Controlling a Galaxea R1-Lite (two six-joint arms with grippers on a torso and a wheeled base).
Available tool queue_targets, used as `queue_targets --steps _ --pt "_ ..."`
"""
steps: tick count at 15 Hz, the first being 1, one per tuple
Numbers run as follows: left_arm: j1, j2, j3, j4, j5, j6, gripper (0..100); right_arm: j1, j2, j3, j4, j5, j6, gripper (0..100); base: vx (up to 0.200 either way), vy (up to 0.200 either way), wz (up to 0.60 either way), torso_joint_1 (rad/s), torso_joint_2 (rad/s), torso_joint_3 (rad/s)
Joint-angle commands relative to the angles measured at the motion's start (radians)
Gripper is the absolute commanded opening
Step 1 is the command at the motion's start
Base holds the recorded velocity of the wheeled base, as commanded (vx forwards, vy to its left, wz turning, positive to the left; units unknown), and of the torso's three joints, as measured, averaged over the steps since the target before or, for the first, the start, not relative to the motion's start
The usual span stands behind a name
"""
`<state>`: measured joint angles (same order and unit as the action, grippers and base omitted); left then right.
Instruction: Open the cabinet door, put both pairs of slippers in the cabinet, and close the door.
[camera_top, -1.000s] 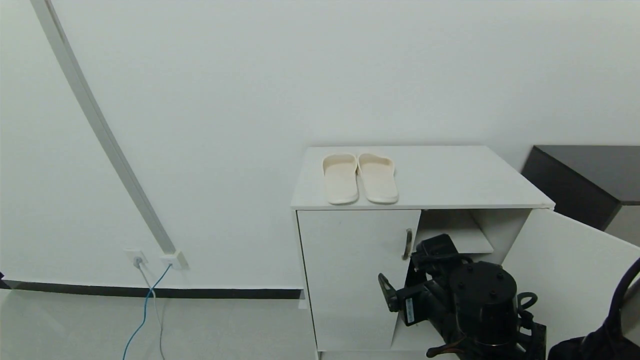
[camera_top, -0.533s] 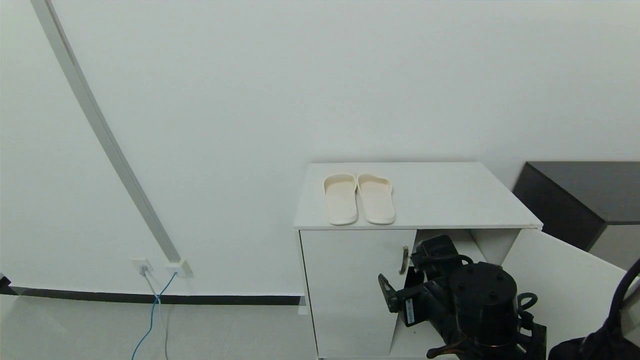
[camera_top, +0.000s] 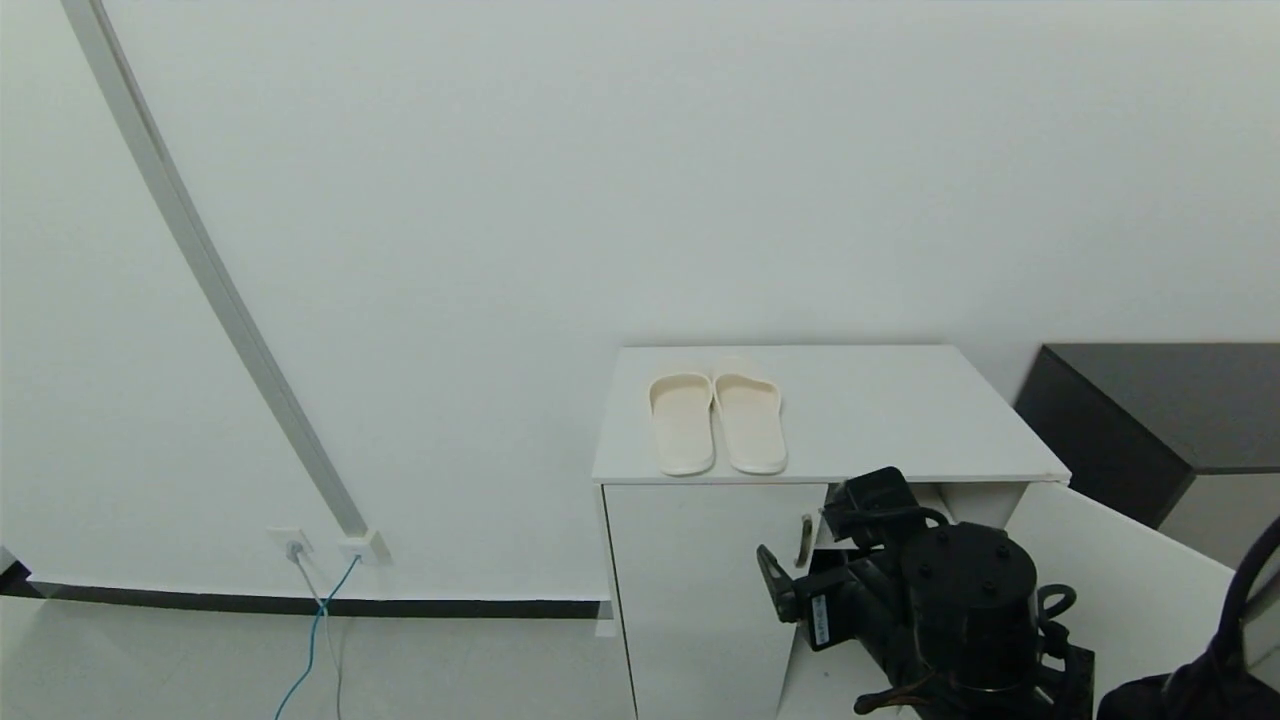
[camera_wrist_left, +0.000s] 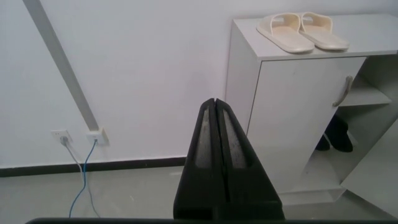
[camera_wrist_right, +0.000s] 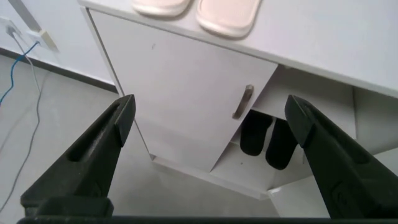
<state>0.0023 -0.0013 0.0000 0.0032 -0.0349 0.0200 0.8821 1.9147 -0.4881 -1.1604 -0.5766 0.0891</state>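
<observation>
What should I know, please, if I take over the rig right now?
Left gripper: fingers shut, empty.
Right gripper: fingers open, empty, facing the cabinet front.
Cream slippers lie side by side on the cabinet top.
Dark slippers sit inside on the cabinet floor.
Done: right door open, dark pair in.
Left: put the cream pair inside, close the door.

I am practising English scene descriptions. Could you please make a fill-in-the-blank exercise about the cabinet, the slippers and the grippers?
The cream slippers lie on ____ of the cabinet.
The dark slippers stand ____ the cabinet.
The left gripper is ____.
The right gripper is ____.
Missing words: top, inside, shut, open.
</observation>
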Motion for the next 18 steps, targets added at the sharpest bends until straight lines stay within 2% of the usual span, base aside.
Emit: queue_targets --steps 1,4,6,10,14,18 --pt "0.001 0.001 0.000 0.000 0.000 0.001 0 0.000 0.003 0.000 -0.007 0.000 -0.005 100 0.000 0.000 0.00 0.168 -0.36 -0.198" --pt "0.001 0.001 0.000 0.000 0.000 0.006 0 -0.023 -0.002 -0.015 -0.024 0.000 -0.006 100 0.000 0.000 0.00 0.170 -0.35 -0.188" --pt "0.001 0.001 0.000 0.000 0.000 0.000 0 -0.061 -0.002 -0.089 0.001 0.000 -0.008 100 0.000 0.000 0.00 0.110 -0.21 -0.117" --pt "0.001 0.001 0.000 0.000 0.000 -0.002 0 -0.097 -0.022 -0.237 0.169 0.001 0.001 100 0.000 0.000 0.00 0.000 0.00 0.000" --pt "0.001 0.001 0.000 0.000 0.000 -0.003 0 -0.042 0.006 -0.382 0.370 0.006 0.090 100 0.200 0.000 0.00 0.002 0.00 -0.001" --pt "0.001 0.001 -0.002 0.000 0.000 -0.008 0 -0.038 0.081 -0.458 0.429 0.007 0.127 100 0.200 0.000 0.00 -0.006 0.00 0.000"
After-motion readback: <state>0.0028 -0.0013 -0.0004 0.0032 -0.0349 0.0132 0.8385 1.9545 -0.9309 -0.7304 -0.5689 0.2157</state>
